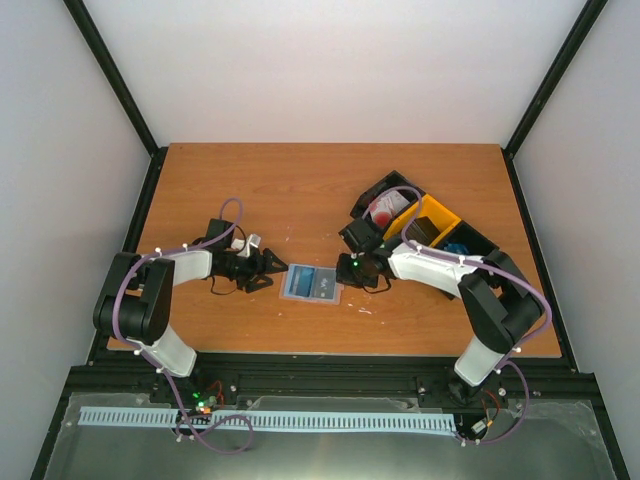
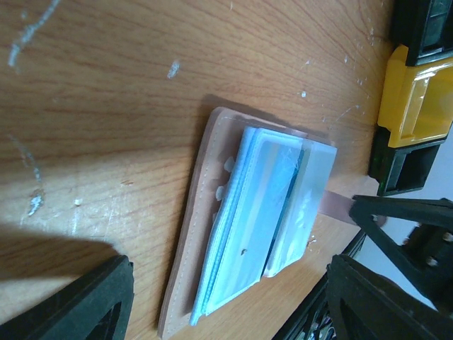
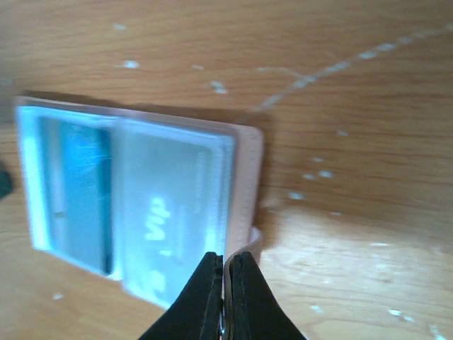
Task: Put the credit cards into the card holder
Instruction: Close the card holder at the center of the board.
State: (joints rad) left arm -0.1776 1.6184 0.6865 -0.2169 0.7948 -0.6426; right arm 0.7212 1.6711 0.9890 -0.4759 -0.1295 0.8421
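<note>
The card holder (image 1: pixel 312 285) lies open on the table between my two arms, tan-pink outside with pale blue clear slots (image 3: pixel 141 205). One slot shows a teal card (image 3: pixel 85 191), and a pale card marked VIP (image 3: pixel 170 205) lies beside it. My right gripper (image 3: pixel 226 283) is shut on the holder's thin tan strap (image 3: pixel 249 241) at its right edge. My left gripper (image 1: pixel 270 272) stands open just left of the holder (image 2: pixel 262 212), with nothing between its fingers. More credit cards rest in the bins: white-and-red ones (image 1: pixel 386 208) and blue ones (image 1: pixel 458 247).
A row of black and yellow bins (image 1: pixel 432 222) stands at the back right, close behind my right arm. The yellow bin (image 2: pixel 417 99) shows at the right edge of the left wrist view. Black frame posts rise at the table's far corners.
</note>
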